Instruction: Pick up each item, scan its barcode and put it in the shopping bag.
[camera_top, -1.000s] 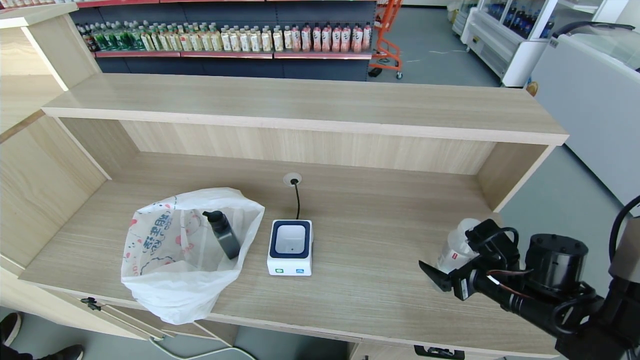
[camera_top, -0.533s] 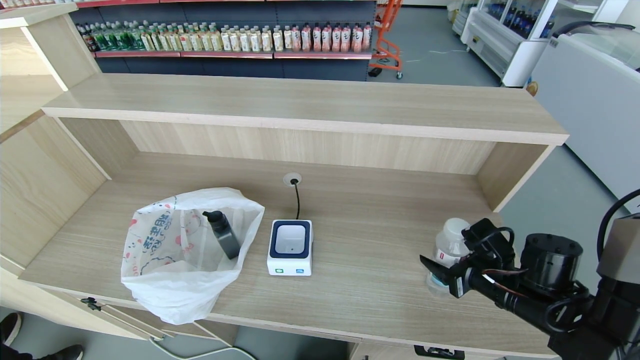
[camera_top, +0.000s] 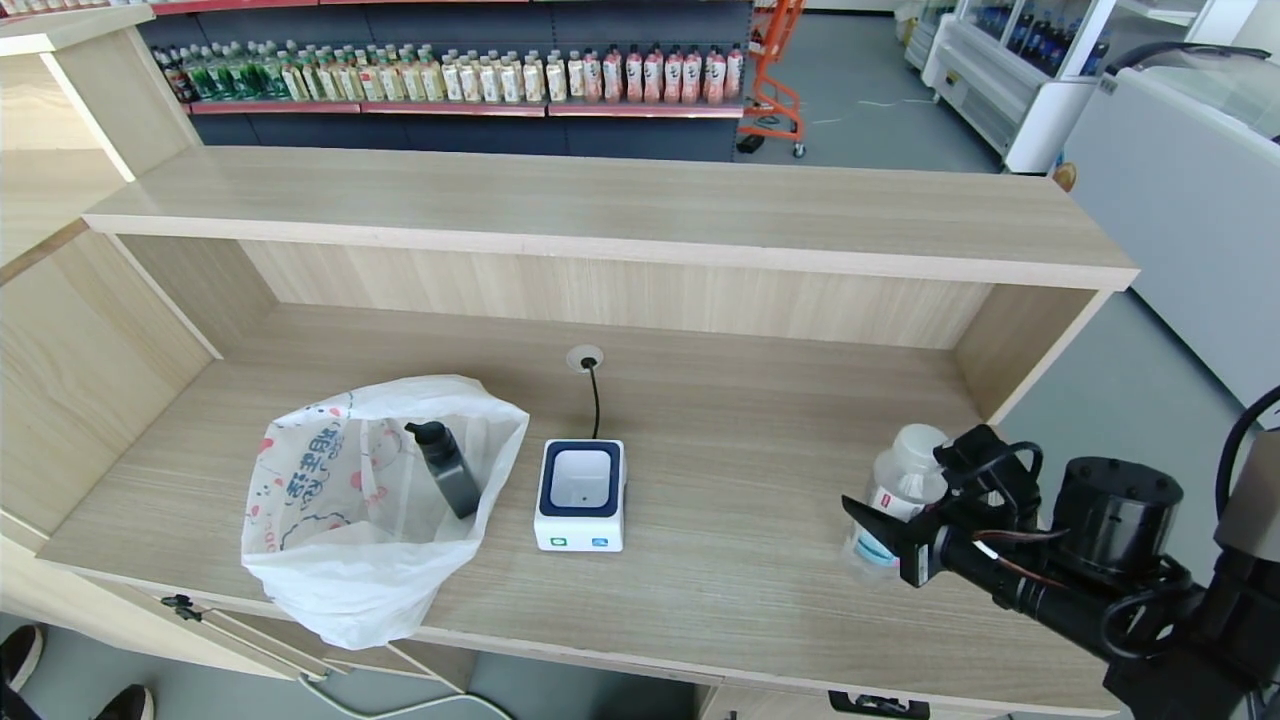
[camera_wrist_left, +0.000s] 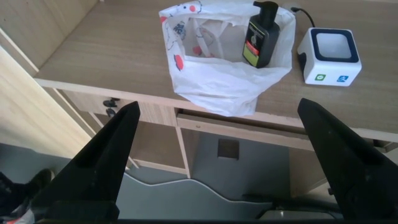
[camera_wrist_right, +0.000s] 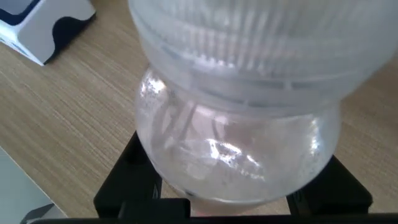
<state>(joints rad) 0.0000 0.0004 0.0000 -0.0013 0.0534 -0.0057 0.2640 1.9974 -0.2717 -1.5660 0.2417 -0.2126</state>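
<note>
Right gripper (camera_top: 882, 528) is clenched round the clear bottle (camera_top: 905, 478) near the counter's (camera_top: 740, 590) right edge. Over the last second the bottle has edged toward the scanner (camera_top: 580, 493) and risen slightly (base off the wood? can't tell). Grasp looks secured, so scanning comes next. The bag (camera_top: 340, 570) at the front-left already holds a dark pump bottle (camera_top: 447, 470). Left gripper (camera_wrist_left: 221, 160) gapes, empty.

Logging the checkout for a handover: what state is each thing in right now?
Shopping bag: open, standing on the counter.
Black pump bottle: inside the bag, pump on top.
Barcode scanner: window facing up.
Clear bottle: capped, upright, gripped.
Right gripper: shut on the clear bottle.
Left gripper: open, empty.
</note>
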